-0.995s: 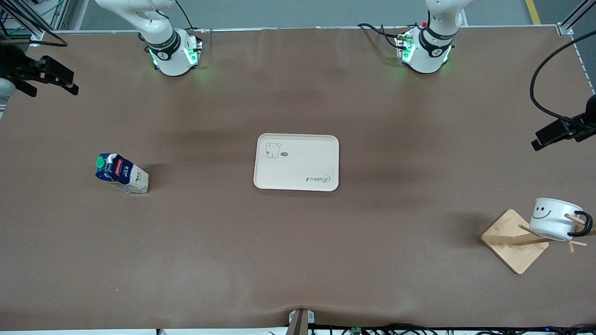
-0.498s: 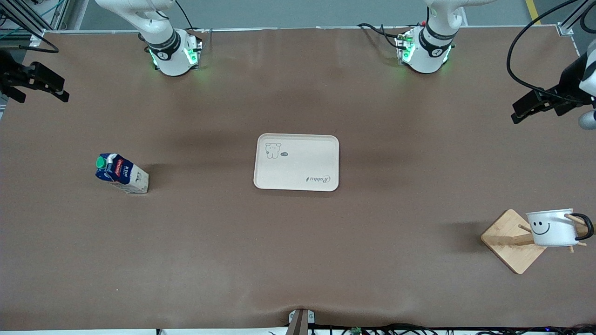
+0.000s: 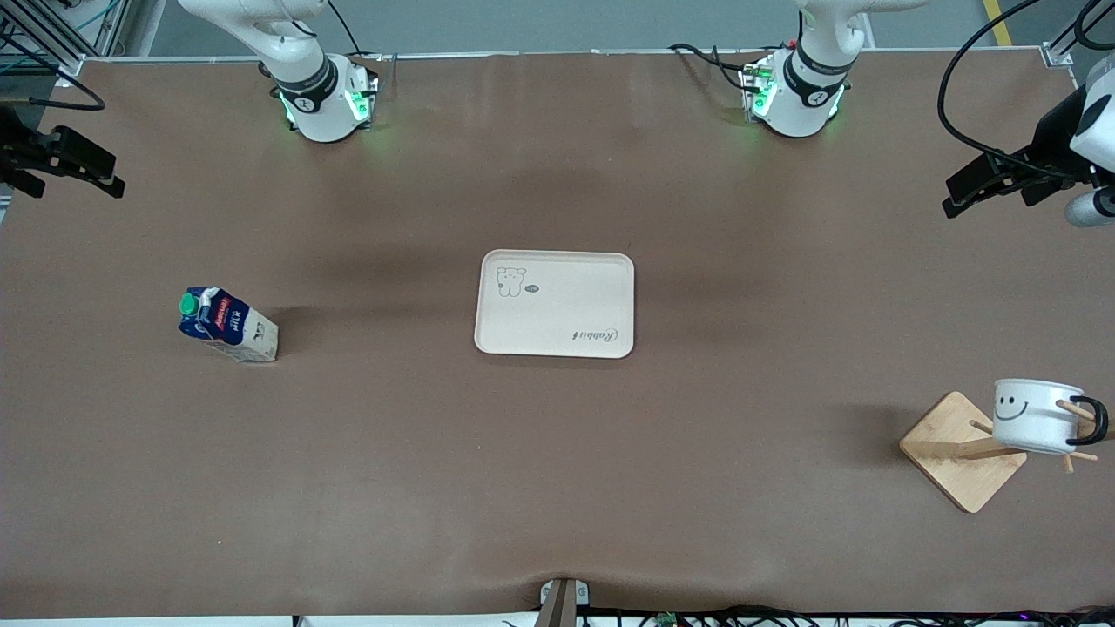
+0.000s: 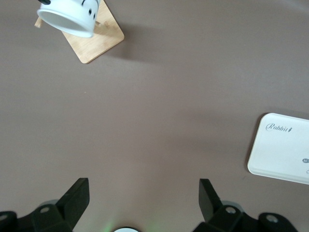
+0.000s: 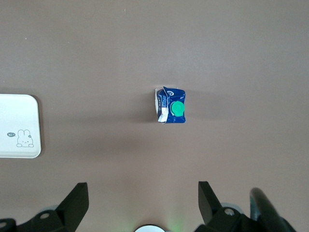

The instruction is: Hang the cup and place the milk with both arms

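The cup (image 3: 1038,415) already hangs on the rack (image 3: 962,450) at lower right; the milk (image 3: 228,325) stands upright at middle left, nearer the right gripper (image 3: 61,163), fingers spread wide and empty; the left gripper (image 3: 993,181) waits, likewise wide

In the front view the right hand (image 3: 74,165) is cut by the picture's edge, and only its black tips show; the left hand (image 3: 980,187) sits near the other edge, its wrist cut off. In the left wrist view the cup (image 4: 67,17) and its rack (image 4: 99,41) are cut by the edge. The tray (image 5: 19,126) is half shown. The print on the milk (image 3: 228,326) is too small to read.
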Available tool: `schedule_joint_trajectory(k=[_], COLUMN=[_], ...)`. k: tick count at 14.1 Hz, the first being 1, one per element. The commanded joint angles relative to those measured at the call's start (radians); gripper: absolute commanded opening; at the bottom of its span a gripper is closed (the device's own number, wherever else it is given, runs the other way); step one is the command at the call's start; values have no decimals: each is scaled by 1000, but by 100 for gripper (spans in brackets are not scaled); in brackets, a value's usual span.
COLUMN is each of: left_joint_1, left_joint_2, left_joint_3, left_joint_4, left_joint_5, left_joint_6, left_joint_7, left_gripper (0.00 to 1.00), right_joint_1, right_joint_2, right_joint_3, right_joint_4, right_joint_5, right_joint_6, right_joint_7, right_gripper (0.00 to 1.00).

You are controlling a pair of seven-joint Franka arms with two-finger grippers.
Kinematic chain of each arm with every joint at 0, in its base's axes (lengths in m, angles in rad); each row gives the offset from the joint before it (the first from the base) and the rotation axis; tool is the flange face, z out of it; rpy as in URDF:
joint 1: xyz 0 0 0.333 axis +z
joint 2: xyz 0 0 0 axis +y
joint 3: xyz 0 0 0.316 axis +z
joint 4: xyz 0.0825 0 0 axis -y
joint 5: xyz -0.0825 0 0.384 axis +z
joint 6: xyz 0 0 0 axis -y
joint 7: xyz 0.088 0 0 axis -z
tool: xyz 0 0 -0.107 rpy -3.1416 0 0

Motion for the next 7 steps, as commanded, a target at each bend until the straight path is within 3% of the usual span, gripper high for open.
schedule_joint_trajectory(k=[1,7], left_joint_1=[-3,-4], left_joint_2=[-16,-27], left_joint_3=[15,14], left_joint_4=[-22,-51], left_joint_5=[-13,15], left_joint_6=[22,57], left_joint_7=[49,52], left_gripper=[100,100], right_joint_1=[-15,-15], right_joint_2=[8,9], right_joint_3=[10,10], right_joint_4=[23,25], right_joint_5=[-14,-14], right_joint_6=[-18,-14], right_joint_7=[-4,-2], right_gripper=[100,100])
